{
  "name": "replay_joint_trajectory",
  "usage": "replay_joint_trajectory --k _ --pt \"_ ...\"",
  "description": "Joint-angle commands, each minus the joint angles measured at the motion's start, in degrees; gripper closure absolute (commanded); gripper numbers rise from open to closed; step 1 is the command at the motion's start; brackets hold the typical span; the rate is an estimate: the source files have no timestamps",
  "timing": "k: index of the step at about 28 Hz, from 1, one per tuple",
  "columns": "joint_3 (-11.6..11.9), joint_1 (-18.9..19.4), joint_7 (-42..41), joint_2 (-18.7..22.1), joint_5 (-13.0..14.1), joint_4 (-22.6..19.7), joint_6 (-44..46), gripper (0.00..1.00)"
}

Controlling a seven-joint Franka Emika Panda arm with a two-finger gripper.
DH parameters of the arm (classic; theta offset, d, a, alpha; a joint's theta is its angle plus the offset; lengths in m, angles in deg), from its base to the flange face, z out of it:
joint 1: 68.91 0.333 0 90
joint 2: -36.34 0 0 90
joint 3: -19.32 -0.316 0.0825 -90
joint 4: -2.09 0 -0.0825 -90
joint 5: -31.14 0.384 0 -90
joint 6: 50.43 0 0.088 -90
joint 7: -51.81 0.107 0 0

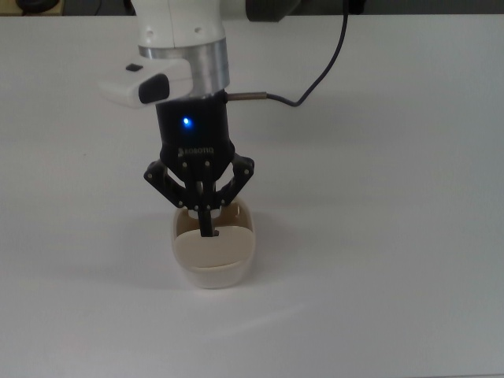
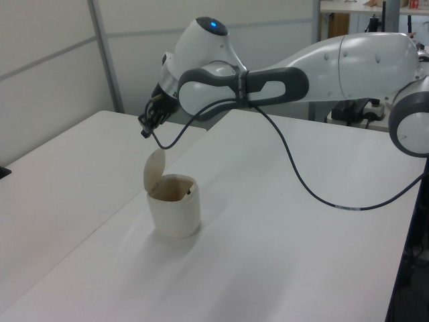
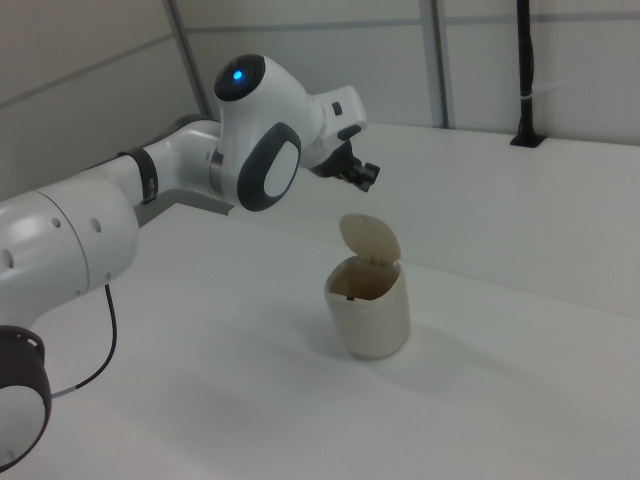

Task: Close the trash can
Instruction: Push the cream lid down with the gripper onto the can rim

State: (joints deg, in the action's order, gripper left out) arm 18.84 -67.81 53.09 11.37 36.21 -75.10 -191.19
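One step left: push the upright lid down.
Bin: small cream-beige plastic trash can (image 2: 174, 213), lid (image 2: 154, 176) raised.
Claw: black two-finger gripper (image 2: 144, 131), fingers together, empty, above the lid.
Approach: press gently from behind the lid.

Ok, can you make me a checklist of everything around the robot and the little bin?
Surface: white table, bare apart from the bin.
Job's things: trash can stands upright; its lid is tipped up, so the bin is open.
Clutter: nothing seen.
Claw: claw hangs above the lid, not touching it, holding nothing; its fingers look close together.
Cables: black cable loops from the arm down over the table.
Surroundings: pale wall panels behind the table.
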Motion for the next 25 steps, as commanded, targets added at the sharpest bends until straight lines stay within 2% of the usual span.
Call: replay_joint_trajectory --k 1,11,25 --pt "0.1 0.4 0.1 -1.0 -0.2 -1.4 -1.9 1.0" --pt "0.1 0.4 -0.7 -0.8 -1.3 -3.7 -0.4 1.0" --pt "0.7 -0.2 -7.0 -0.5 -1.1 -3.9 15.4 1.0"
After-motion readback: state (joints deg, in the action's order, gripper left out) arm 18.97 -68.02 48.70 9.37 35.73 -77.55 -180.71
